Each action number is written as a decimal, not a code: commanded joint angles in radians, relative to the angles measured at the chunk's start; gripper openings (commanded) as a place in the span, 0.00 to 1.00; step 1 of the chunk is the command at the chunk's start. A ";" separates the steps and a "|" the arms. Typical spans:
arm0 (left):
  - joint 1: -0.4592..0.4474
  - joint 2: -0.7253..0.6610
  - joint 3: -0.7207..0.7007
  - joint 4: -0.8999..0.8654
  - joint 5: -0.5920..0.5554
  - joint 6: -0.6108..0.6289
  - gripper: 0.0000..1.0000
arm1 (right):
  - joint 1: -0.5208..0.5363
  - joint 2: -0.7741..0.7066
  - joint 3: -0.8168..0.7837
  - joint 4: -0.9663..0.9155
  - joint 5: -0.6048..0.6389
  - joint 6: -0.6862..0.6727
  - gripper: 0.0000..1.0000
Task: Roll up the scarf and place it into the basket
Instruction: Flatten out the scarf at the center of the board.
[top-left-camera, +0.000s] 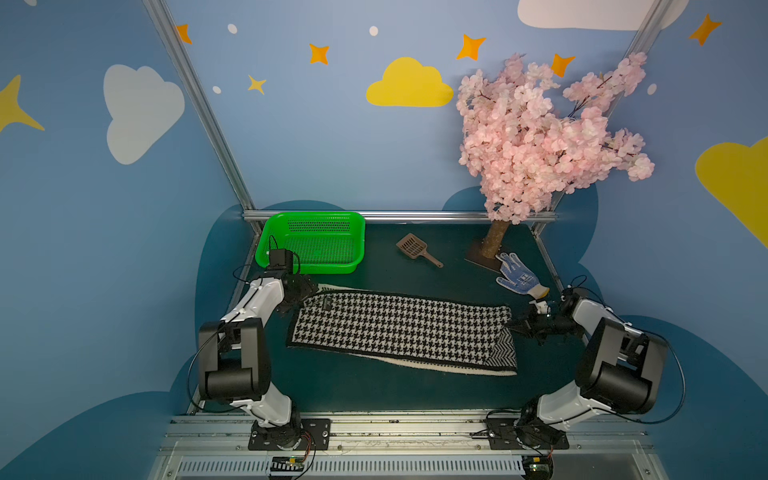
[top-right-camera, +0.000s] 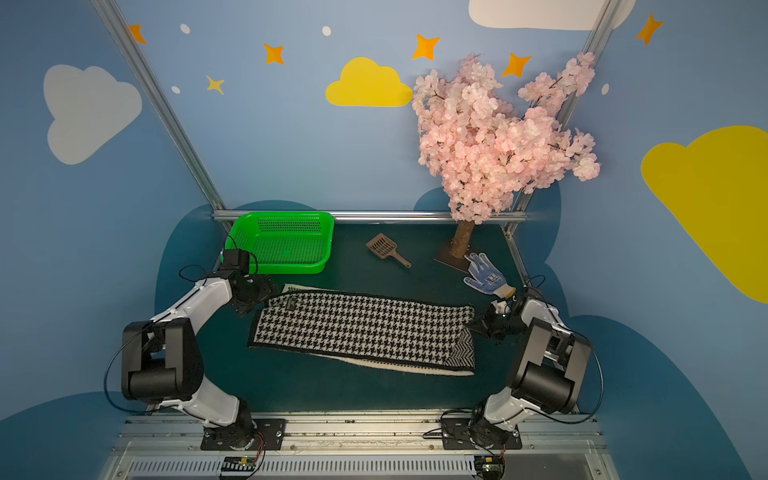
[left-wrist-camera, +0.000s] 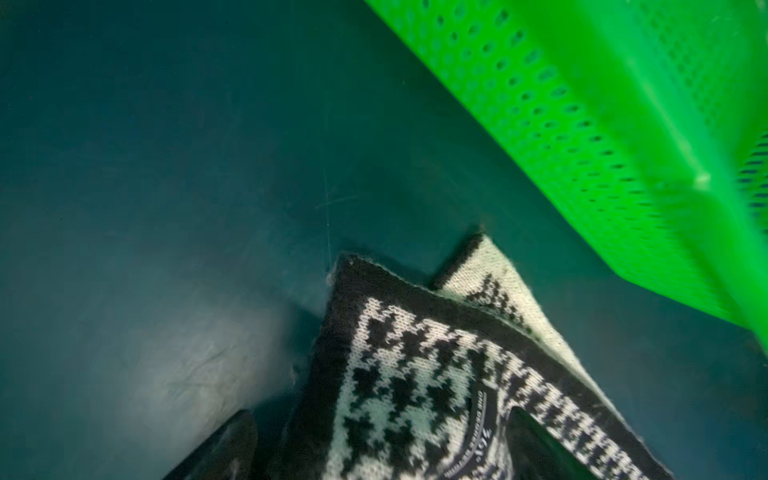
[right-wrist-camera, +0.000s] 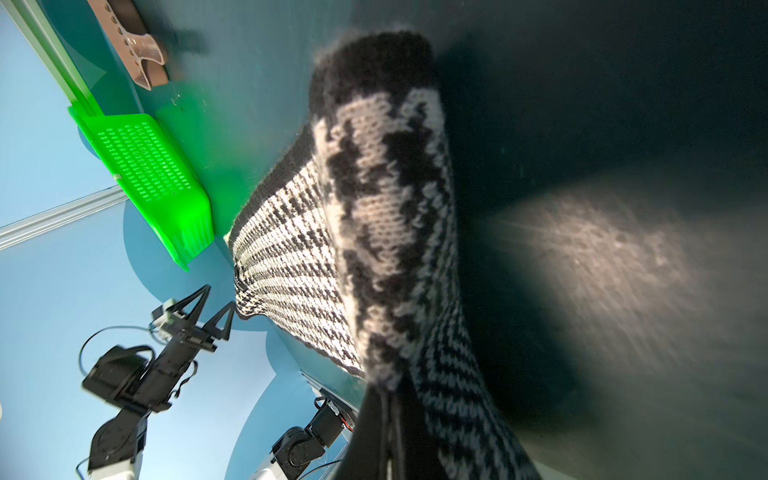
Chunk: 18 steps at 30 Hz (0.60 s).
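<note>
Between our two grippers, the scarf lies flat and unrolled, houndstooth face up, folded along its length. Our right gripper is clamped on the scarf's end corner, bunching the knit there. Our left gripper stands with its jaws apart around the opposite end corner, holding nothing. We judge that rolling hasn't begun and this is only the set-up. Next we would turn the gripped end over and roll it towards the left gripper, keeping the layers aligned. Just beyond the left gripper sits the basket, with nothing in it.
</note>
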 joint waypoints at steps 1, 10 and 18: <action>-0.002 0.020 -0.027 0.061 0.050 0.014 0.91 | -0.001 -0.023 -0.002 0.021 -0.025 0.001 0.00; -0.004 0.119 0.007 0.079 0.076 0.002 0.74 | 0.001 -0.009 -0.011 0.040 -0.042 0.005 0.00; -0.022 0.186 0.029 0.113 0.013 0.014 0.55 | 0.000 -0.004 0.018 0.022 -0.009 0.008 0.00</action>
